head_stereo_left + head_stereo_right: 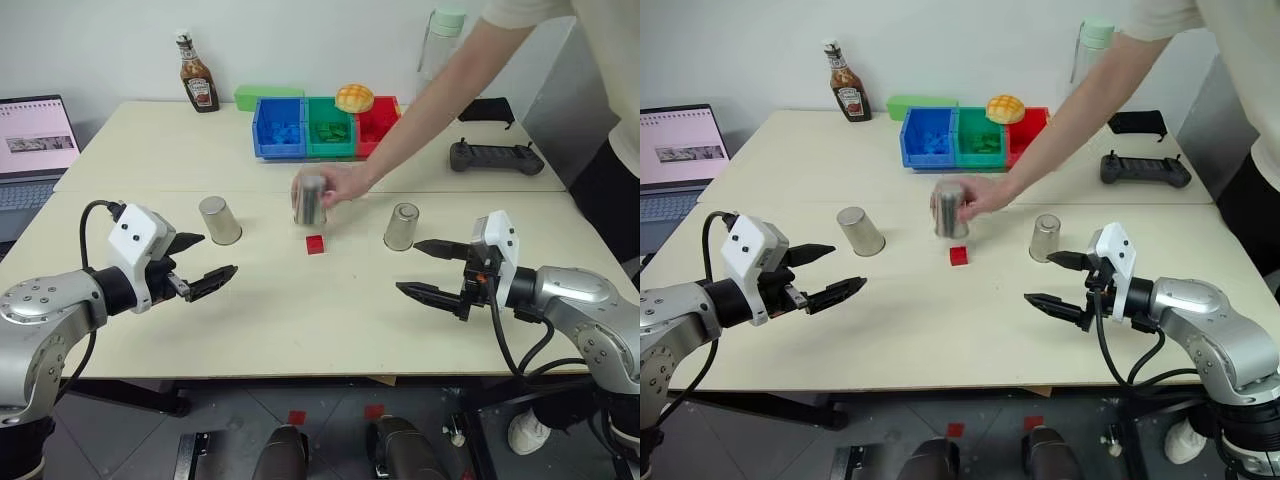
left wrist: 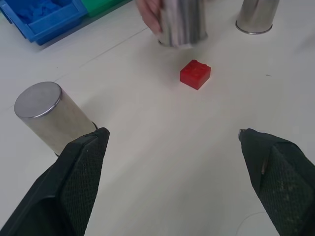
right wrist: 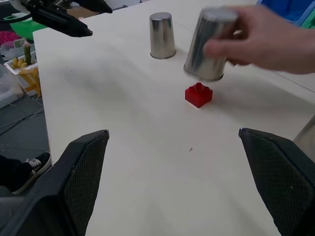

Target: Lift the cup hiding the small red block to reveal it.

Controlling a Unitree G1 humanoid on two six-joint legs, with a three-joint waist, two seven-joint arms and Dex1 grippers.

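Note:
Two silver metal cups stand mouth down on the cream table, and a third is held up between them. A person's hand (image 1: 345, 185) grips the middle cup (image 1: 310, 200) and holds it just behind the small red block (image 1: 315, 244), which lies uncovered on the table. The left cup (image 1: 219, 220) and the right cup (image 1: 401, 227) rest untouched. My left gripper (image 1: 215, 255) hovers open in front of the left cup, and my right gripper (image 1: 407, 266) hovers open in front of the right cup. Nothing is between the fingers of either. The wrist views show the block (image 2: 195, 74) beside the held cup (image 3: 209, 44).
Blue (image 1: 278, 127), green (image 1: 330, 127) and red (image 1: 377, 122) bins line the back of the table, with a ketchup bottle (image 1: 197, 74) to their left. A laptop (image 1: 35, 150) sits far left and a black controller (image 1: 495, 156) back right. The person's arm reaches in from the right.

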